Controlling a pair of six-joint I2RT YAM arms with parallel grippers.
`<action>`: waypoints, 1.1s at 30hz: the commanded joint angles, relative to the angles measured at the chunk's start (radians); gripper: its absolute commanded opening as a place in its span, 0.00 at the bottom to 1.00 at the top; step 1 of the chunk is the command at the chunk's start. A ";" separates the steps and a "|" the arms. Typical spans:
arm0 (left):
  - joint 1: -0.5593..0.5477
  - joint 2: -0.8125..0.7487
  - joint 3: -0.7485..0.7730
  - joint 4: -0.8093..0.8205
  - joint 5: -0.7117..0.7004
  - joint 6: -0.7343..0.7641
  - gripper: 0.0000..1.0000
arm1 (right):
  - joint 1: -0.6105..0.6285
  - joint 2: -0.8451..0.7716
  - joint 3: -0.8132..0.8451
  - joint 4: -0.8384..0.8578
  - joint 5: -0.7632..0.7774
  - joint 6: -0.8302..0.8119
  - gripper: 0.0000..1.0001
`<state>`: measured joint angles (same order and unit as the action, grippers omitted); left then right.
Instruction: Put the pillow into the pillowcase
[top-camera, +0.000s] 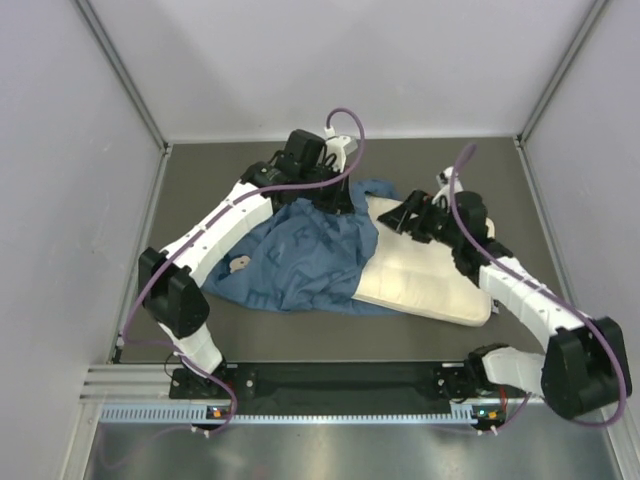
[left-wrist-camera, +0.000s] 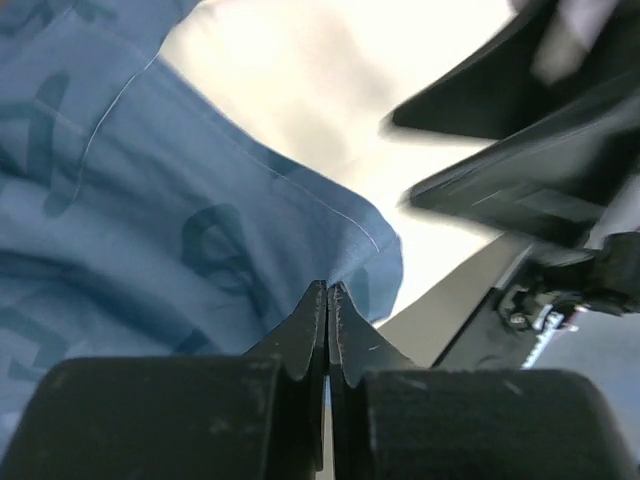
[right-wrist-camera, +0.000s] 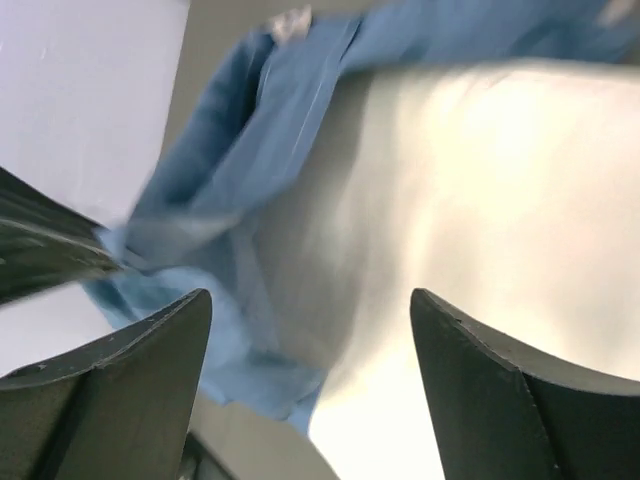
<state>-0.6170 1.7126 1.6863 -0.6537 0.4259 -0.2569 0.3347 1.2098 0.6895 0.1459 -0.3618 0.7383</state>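
Note:
The blue pillowcase (top-camera: 300, 255) lies crumpled mid-table, its right side over the left end of the cream pillow (top-camera: 425, 280). My left gripper (top-camera: 335, 197) is shut on the pillowcase's upper edge. In the left wrist view the closed jaws (left-wrist-camera: 328, 288) pinch blue fabric (left-wrist-camera: 150, 200) at its hem, with the pillow (left-wrist-camera: 300, 90) beyond. My right gripper (top-camera: 402, 220) hovers over the pillow's far left corner. In the right wrist view it stands open (right-wrist-camera: 310, 296) with nothing between its fingers, above the pillow (right-wrist-camera: 480, 200) and the pillowcase edge (right-wrist-camera: 230, 170).
The dark grey table mat (top-camera: 480, 170) is bounded by white walls on three sides. A metal rail (top-camera: 330, 385) with both arm bases runs along the near edge. The right arm's black fingers (left-wrist-camera: 520, 170) show close by in the left wrist view.

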 joint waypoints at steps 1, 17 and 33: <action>-0.026 -0.039 -0.027 0.043 -0.084 0.041 0.00 | -0.107 -0.114 0.070 -0.247 0.063 -0.158 0.81; -0.168 0.096 0.108 -0.046 -0.455 0.117 0.00 | -0.412 0.079 0.219 -0.493 0.357 -0.268 0.84; -0.211 0.367 0.437 -0.087 -0.487 0.168 0.00 | -0.482 0.038 -0.073 -0.229 -0.014 -0.163 0.61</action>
<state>-0.8139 2.0464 2.0369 -0.7307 -0.0441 -0.1280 -0.2001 1.2533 0.6605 -0.1913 -0.1173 0.5335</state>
